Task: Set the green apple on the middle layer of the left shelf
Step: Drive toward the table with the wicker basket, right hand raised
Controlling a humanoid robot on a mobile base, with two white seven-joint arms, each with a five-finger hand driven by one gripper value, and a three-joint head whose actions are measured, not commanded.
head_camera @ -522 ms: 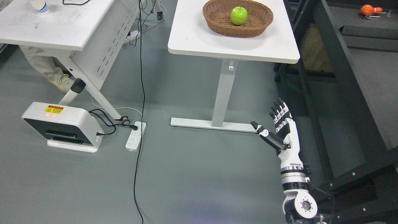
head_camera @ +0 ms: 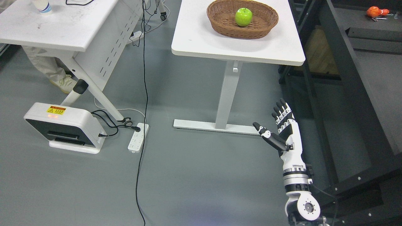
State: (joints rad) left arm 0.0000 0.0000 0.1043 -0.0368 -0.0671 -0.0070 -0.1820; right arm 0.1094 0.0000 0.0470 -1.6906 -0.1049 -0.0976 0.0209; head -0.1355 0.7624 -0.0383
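White surface (head_camera: 201, 40) at the upper middle of the frame carries a wicker basket (head_camera: 220, 23) holding the green apple (head_camera: 243, 16). At lower right, the right robot hand (head_camera: 279, 127) hangs empty, fingers spread wide.

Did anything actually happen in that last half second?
Almost nothing: the whole picture slid slightly right and down, so the camera moved, not the things. The green apple still sits in the basket, and the right hand hangs open below the table, holding nothing.
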